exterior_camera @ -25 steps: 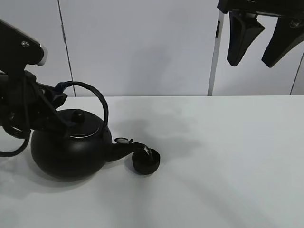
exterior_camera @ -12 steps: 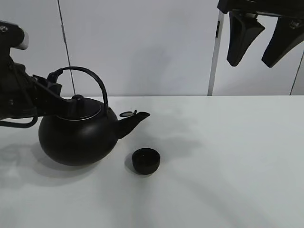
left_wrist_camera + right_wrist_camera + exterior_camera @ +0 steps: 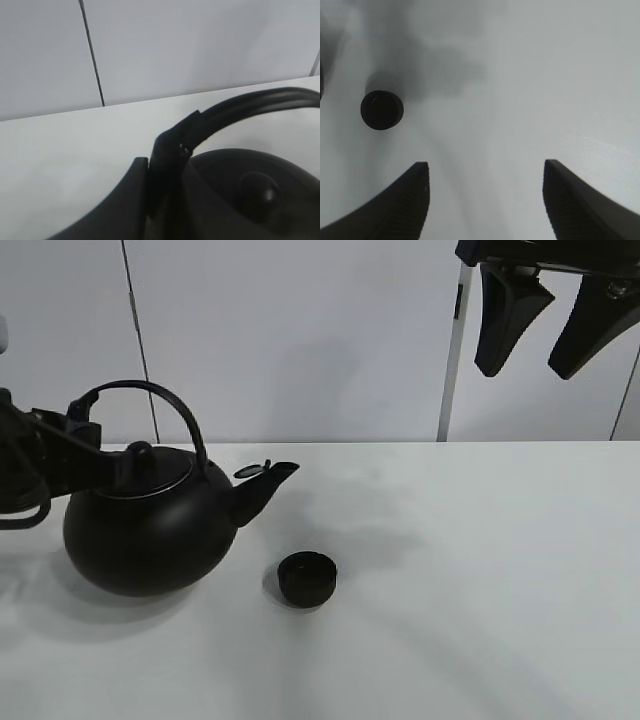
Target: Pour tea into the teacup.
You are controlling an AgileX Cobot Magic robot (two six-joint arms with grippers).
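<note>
The small black teacup (image 3: 307, 578) stands on the white table (image 3: 480, 570), just right of the big black kettle (image 3: 150, 535). The kettle is upright, its spout (image 3: 262, 488) pointing right and ending up and left of the cup. My left gripper (image 3: 84, 412) is shut on the rear foot of the kettle's arched handle (image 3: 240, 107), above the lid knob (image 3: 257, 187). High at the back right hangs my right gripper (image 3: 548, 315), open and holding nothing. Its wrist view looks down on the teacup (image 3: 382, 109) beyond its left finger, outside the gap.
A pale panelled wall (image 3: 300, 340) closes off the table's far edge. A white vertical post (image 3: 452, 360) stands at the back right, beside the right gripper.
A second ago the kettle was tipped with its spout over the teacup. It has since been levelled and carried left, away from the cup. The right gripper has stayed put.
</note>
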